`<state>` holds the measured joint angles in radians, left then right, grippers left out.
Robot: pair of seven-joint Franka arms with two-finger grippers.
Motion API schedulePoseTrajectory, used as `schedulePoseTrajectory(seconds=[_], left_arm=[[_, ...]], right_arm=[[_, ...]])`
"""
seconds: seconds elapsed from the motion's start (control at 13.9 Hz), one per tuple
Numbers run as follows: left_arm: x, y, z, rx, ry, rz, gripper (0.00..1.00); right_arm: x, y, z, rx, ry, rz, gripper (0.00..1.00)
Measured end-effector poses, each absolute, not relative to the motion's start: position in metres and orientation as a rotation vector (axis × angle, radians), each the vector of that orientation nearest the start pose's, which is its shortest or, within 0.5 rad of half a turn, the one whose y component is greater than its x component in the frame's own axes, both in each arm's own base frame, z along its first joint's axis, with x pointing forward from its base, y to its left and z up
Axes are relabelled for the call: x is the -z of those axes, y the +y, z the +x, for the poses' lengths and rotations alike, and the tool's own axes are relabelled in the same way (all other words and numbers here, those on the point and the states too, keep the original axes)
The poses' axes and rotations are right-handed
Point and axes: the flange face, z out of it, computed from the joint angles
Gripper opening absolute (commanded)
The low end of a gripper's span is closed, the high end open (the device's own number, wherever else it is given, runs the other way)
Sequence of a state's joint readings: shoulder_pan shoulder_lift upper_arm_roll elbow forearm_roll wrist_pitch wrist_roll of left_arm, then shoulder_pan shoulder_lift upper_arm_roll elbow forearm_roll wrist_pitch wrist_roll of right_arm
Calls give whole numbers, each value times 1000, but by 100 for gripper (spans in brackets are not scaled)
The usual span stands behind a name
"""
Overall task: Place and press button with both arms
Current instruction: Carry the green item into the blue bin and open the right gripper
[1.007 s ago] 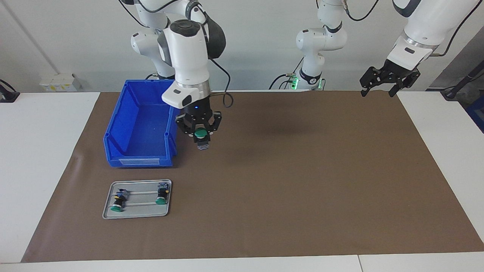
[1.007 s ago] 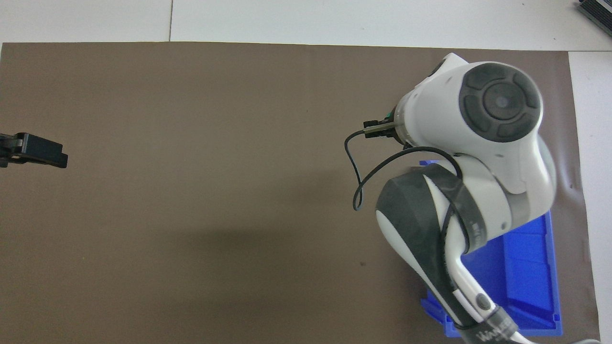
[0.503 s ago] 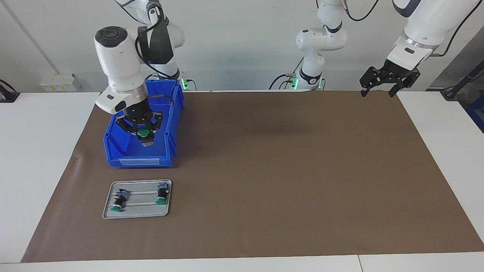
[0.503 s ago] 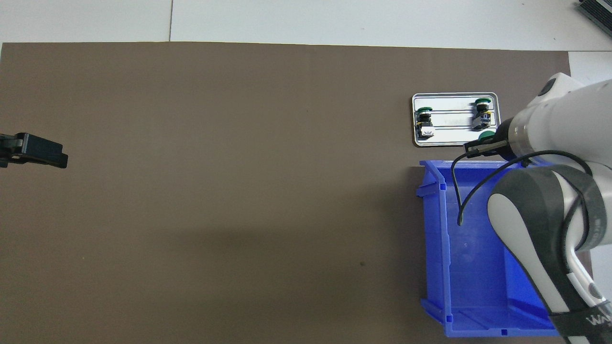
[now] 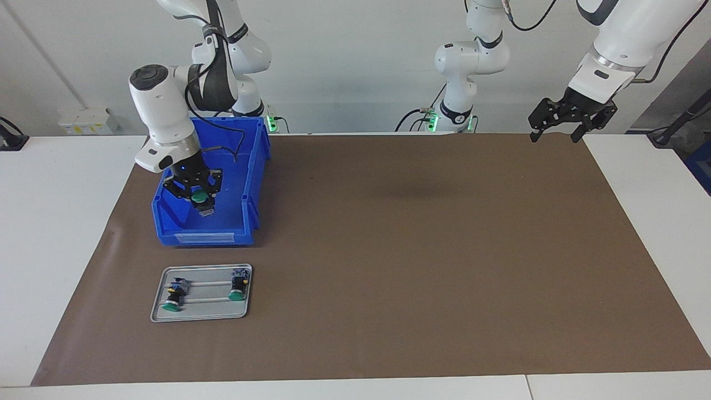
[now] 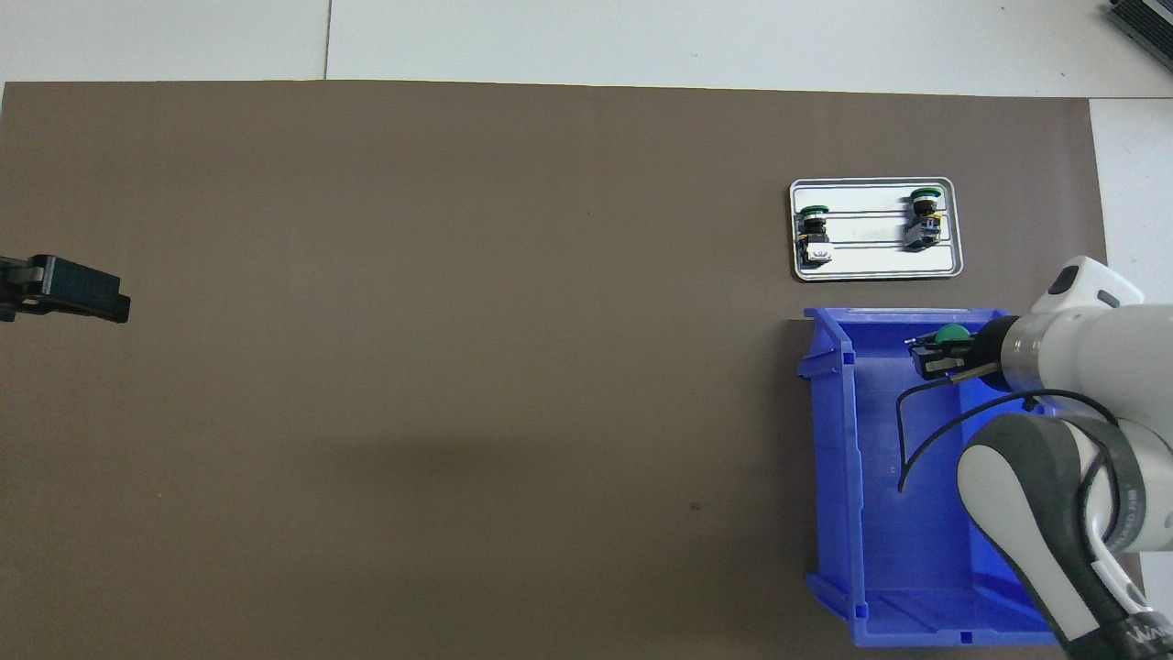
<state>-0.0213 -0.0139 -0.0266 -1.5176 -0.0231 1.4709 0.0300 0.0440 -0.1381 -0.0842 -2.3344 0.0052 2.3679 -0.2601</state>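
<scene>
Button (image 5: 198,196), clamped in the right tool (image 5: 195,188), had travelled from above the mat to inside the blue bin (image 5: 166,214), so release looked near. Left tool (image 5: 571,116) waited with fingers spread, holding nothing, over the bench's other end. Two spare switches lay on the tray (image 5: 158,311) beside the bin.

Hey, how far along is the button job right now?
Done: the button is picked up, clamped in the right tool. In hand: that tool holds it inside the blue bin, not yet released. Two look-alike switches lie on the metal tray. Left: setting it down and any pressing. The left tool waits raised over the mat's edge.
</scene>
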Motion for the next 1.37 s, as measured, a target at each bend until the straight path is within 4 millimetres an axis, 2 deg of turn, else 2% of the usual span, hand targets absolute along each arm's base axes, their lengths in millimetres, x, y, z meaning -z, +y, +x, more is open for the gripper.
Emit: schedulePoseTrajectory(seconds=[0.07,0.29,0.79,0.86,0.93,1.08,1.37], left_arm=[[-648,-29,539,-52,126,-3161,100],[-648,-29,539,-52,126,-3161,100],[-648,-29,539,-52,126,-3161,100],[-648,-29,539,-52,126,-3161,100],[-648,-29,539,-52,126,-3161,100],[-648,-29,539,-53,126,-3161,100],[-648,-29,539,-53,126,-3161,100]], right_arm=[[-395,-26,496,280,-331,-3117,0],[-362,-24,478,263,-333,-3117,0],[-342,-29,467,216,-314,-3119,0],[-339,-30,466,227,-311,-3120,5],[-334,-30,465,230,-311,-3121,29],[-328,-30,464,224,-310,-3122,100],[-329,-30,465,226,-297,-3122,100]])
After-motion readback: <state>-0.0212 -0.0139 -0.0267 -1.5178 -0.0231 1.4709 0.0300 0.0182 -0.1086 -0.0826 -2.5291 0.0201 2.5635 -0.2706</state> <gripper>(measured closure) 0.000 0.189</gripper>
